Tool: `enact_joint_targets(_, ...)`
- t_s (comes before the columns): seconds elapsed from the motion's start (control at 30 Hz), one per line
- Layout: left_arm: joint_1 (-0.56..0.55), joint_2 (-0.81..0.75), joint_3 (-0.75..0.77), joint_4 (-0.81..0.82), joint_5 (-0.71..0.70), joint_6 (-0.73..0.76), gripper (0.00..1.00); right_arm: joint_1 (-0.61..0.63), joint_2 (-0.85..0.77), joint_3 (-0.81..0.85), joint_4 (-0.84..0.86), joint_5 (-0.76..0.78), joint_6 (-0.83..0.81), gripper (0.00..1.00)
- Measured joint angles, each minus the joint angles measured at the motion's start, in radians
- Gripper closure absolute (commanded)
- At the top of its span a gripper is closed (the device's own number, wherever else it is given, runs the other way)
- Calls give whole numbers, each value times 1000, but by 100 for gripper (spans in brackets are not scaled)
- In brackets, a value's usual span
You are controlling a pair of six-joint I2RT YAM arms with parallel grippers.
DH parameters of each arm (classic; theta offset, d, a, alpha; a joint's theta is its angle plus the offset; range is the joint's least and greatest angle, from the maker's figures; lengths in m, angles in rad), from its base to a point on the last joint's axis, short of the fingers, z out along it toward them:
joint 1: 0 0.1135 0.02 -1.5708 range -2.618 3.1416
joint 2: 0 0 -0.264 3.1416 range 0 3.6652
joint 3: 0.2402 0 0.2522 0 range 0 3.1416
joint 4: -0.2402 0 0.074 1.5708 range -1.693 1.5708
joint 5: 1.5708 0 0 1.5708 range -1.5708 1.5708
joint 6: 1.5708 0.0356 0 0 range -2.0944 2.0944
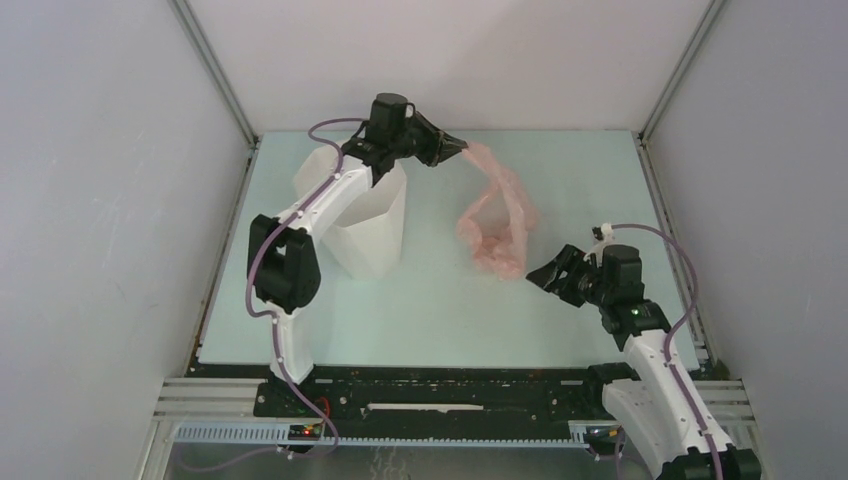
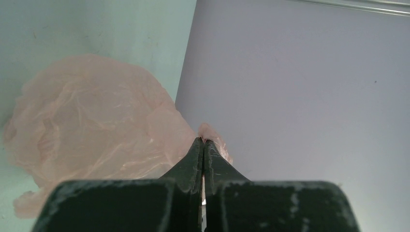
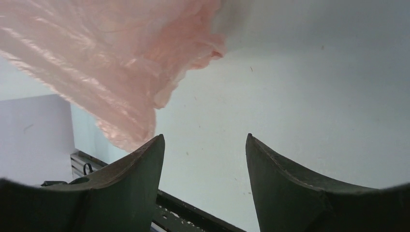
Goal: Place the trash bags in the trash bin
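Pale green table (image 1: 440, 310) between grey walls: the left gripper (image 1: 462, 150), clamped tight on the pink bag (image 1: 497, 215), holds its top edge up just right of the white bin (image 1: 370, 235). The bag trails lengthwise toward the right gripper (image 1: 532, 274), which gapes empty beside its lower end.

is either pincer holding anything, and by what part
The left pincer is shut on the top edge of the trash bag; the right pincer is open and empty.

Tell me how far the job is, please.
Done: the left gripper is shut on the pink bag. In hand: the bag hangs beside the white bin, outside it. Left: carrying it over the bin and releasing. The right gripper is open, empty.
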State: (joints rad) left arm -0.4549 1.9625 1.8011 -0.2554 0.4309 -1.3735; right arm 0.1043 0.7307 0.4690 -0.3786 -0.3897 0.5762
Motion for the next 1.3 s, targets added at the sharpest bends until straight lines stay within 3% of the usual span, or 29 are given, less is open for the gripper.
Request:
enact_joint_targets(0.2,2,20,13,-23,3,0,100,-46,3,-6,28,-24,6,25)
enact_joint_targets(0.4,1,20,13,-33,8,-8,100,-109,223,26,-51,18,1,25)
enact_joint_targets(0.63,1,20,16,-62,8,-7,100,-188,305,24,-11,-71,-56,27)
enact_joint_targets(0.77,1,20,17,-64,9,-7,100,-105,406,23,59,-77,-104,23)
enact_joint_targets(0.97,1,29,35,-84,10,-6,100,211,342,-39,343,26,-153,23)
enact_joint_targets(1.1,1,49,72,-92,18,-6,100,243,426,-38,543,91,-148,25)
enact_joint_targets(1.3,1,52,79,-100,24,-6,100,285,604,-2,687,161,-152,32)
